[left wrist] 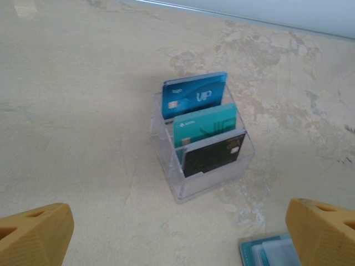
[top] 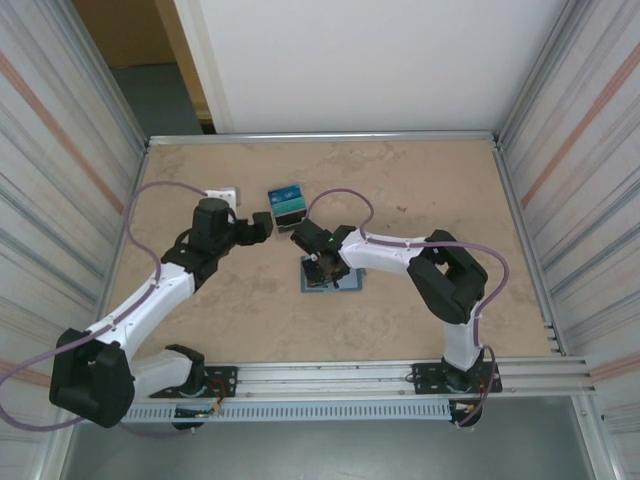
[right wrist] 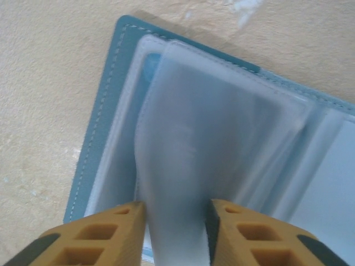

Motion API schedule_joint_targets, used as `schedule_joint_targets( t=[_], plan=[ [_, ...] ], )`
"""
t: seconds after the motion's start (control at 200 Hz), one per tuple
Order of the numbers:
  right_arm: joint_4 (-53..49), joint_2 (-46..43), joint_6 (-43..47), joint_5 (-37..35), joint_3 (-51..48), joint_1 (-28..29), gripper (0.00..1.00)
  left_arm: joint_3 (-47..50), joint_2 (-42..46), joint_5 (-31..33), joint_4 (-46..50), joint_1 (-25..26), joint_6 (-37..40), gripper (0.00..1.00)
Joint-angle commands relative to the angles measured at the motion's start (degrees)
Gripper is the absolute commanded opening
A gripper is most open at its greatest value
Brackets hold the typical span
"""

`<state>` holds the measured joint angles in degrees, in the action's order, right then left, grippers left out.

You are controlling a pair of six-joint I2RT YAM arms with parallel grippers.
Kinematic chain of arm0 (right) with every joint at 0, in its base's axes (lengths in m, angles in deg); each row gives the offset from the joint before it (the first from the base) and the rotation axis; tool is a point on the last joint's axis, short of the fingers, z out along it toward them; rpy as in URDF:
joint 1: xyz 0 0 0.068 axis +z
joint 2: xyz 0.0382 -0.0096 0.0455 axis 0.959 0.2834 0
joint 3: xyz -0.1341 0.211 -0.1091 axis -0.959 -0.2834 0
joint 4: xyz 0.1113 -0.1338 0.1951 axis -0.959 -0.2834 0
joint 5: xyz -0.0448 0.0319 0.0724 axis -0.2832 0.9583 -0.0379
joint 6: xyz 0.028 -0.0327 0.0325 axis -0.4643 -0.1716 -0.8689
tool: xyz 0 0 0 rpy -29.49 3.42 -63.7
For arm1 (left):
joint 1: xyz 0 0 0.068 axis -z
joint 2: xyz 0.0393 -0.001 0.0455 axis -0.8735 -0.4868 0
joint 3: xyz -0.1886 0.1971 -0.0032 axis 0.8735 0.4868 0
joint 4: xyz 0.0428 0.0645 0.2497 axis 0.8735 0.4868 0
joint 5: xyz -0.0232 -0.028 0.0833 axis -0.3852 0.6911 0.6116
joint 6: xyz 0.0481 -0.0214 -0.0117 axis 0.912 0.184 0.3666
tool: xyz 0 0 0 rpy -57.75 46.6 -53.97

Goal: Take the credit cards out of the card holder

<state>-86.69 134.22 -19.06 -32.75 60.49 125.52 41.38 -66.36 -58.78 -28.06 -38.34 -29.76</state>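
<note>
Nearest the arm bases, the teal-blue wallet [right wrist: 105, 111] lies open on the surface [top: 420, 190], its clear pocket sleeves facing up. The right hand [right wrist: 173, 235] is down on it, its fingers [right wrist: 122, 235] narrowed onto one clear sleeve and pinching it between them. Farther out, the left hand [left wrist: 177, 233] hangs above the surface, spread wide and holding nothing. Just beyond it a clear stand [left wrist: 191, 188] holds three cards [left wrist: 208, 126] upright, one to a slot: dark nearest the left hand, teal in the middle, blue behind.
</note>
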Motion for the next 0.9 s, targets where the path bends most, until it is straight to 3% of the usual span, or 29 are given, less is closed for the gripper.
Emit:
schedule_joint_targets(
  t=[0.0,0.286,0.697,0.892],
  plan=[
    [0.0,-2.0,0.0,1.5,-2.6,-1.4,0.29,-1.1,1.3,4.4,-1.1,3.5,4.0,0.99],
    [-1.7,-5.7,-0.5,-3.6,-3.6,-2.3,0.31,-3.4,-0.6,11.7,-1.6,11.3,8.4,0.99],
    [-1.0,-12.1,-4.4,-5.4,-10.0,-5.8,0.30,-4.2,-4.6,10.8,-1.6,12.6,6.9,0.99],
    [0.5,-14.8,-5.5,-3.9,-13.3,-9.2,0.28,-6.1,-8.6,12.3,3.7,14.7,4.3,0.99]
  ],
)
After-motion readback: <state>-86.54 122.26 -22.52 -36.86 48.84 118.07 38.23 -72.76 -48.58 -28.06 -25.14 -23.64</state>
